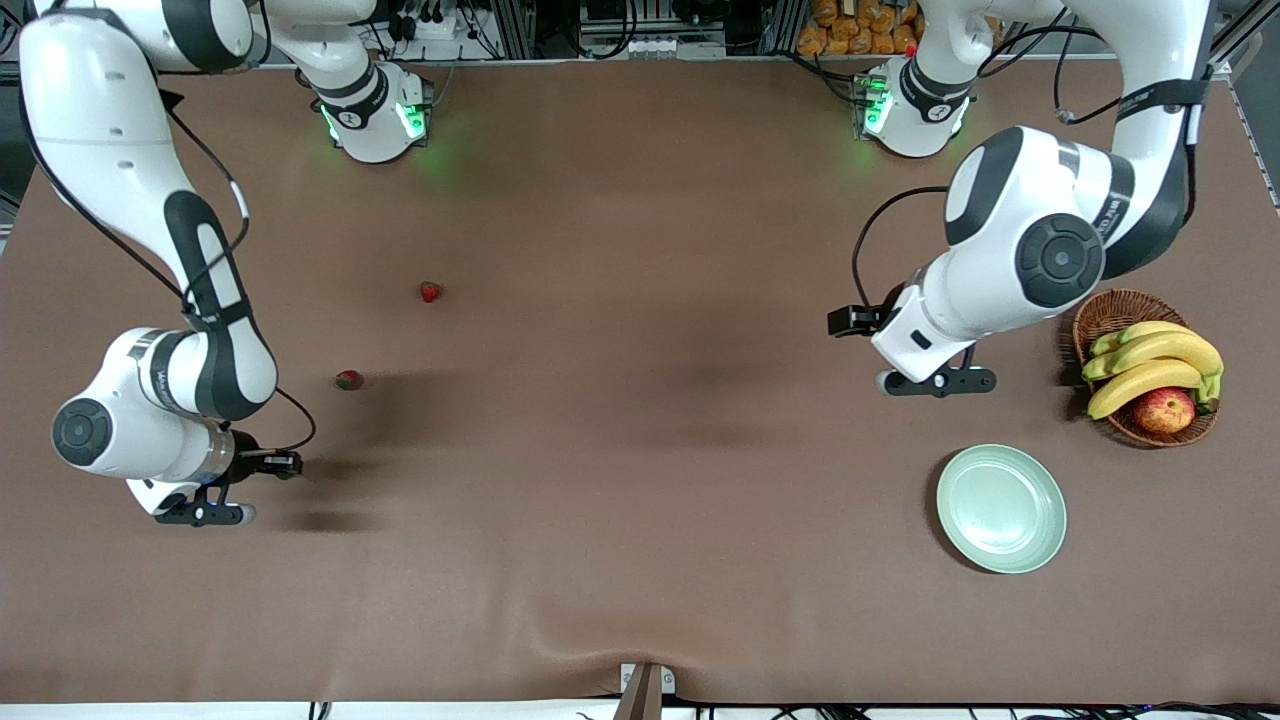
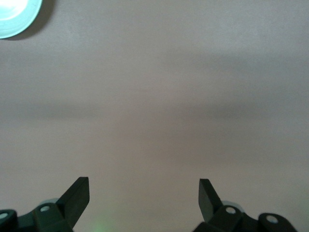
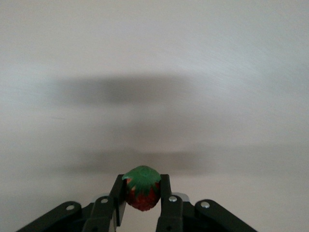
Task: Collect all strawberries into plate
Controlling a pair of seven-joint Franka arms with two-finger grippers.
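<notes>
In the right wrist view, my right gripper (image 3: 141, 182) is shut on a small red strawberry (image 3: 141, 192) with its green cap facing out. From the front, this gripper (image 1: 205, 512) sits low over the table at the right arm's end and hides that berry. Two more strawberries lie on the brown table: one (image 1: 348, 380) close to the right arm's wrist, the other (image 1: 430, 291) farther from the front camera. The pale green plate (image 1: 1000, 508) stands empty at the left arm's end, and its edge (image 2: 14, 14) shows in the left wrist view. My left gripper (image 1: 935, 382) (image 2: 144, 181) hangs open over bare table.
A wicker basket (image 1: 1100, 318) holding bananas (image 1: 1155, 362) and an apple (image 1: 1164, 409) stands beside the plate, farther from the front camera. Brown cloth covers the table between the two arms.
</notes>
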